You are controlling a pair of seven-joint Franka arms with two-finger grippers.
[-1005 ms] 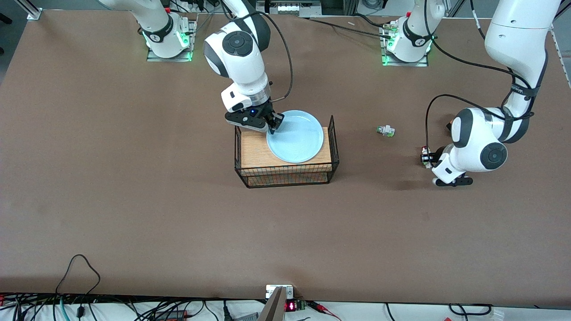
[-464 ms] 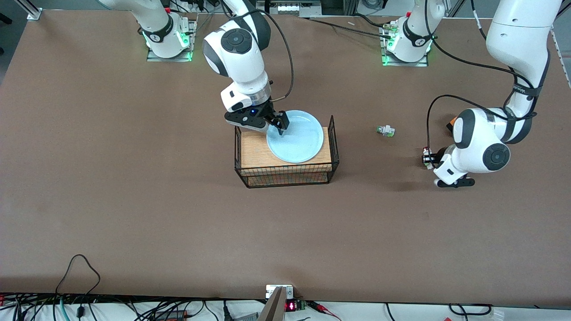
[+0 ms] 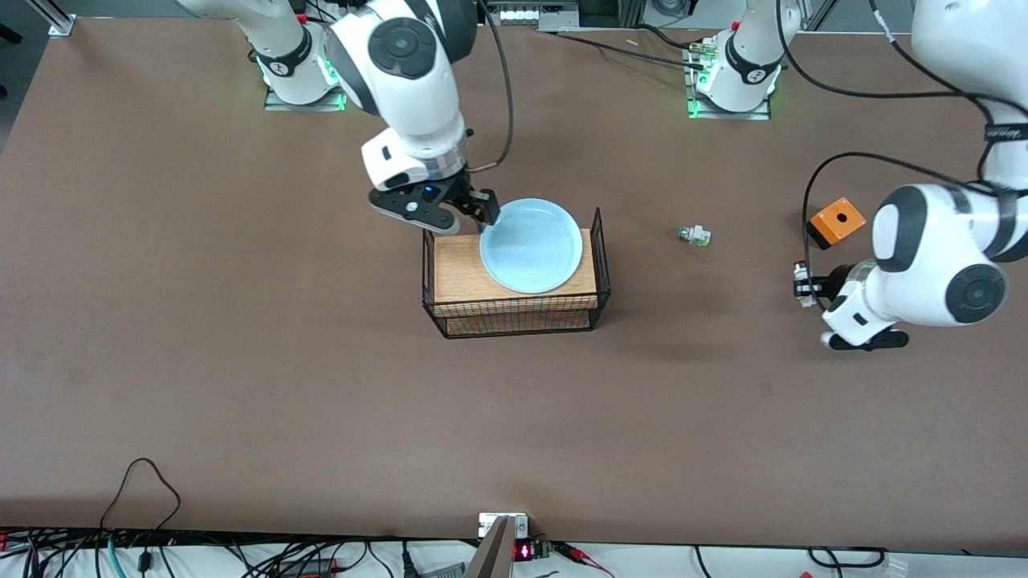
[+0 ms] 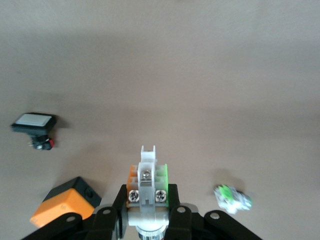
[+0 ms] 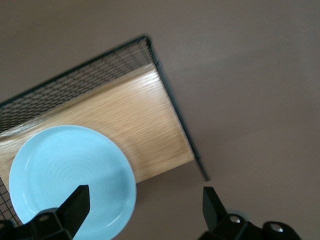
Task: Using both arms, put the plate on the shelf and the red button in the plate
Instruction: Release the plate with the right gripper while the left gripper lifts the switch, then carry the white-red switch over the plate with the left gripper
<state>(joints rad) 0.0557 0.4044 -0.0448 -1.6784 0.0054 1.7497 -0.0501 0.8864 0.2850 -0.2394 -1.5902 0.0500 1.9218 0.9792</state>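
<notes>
Left gripper (image 4: 144, 220) fingers clamped on red button (image 4: 146, 184), aloft over bare worktop (image 3: 241, 361) near orange box (image 3: 836, 221); narrow pinch, could twist out in transit. Right gripper (image 3: 472, 210) fingers spread, empty, over edge of wire basket (image 3: 514, 319); plate (image 3: 531, 246) resting on its wooden shelf (image 3: 456, 269), overhanging, liable to tip if knocked.

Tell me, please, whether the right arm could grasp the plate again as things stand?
Probably yes: the right gripper is open just above the plate, whose rim lies bare on the wooden board.
</notes>
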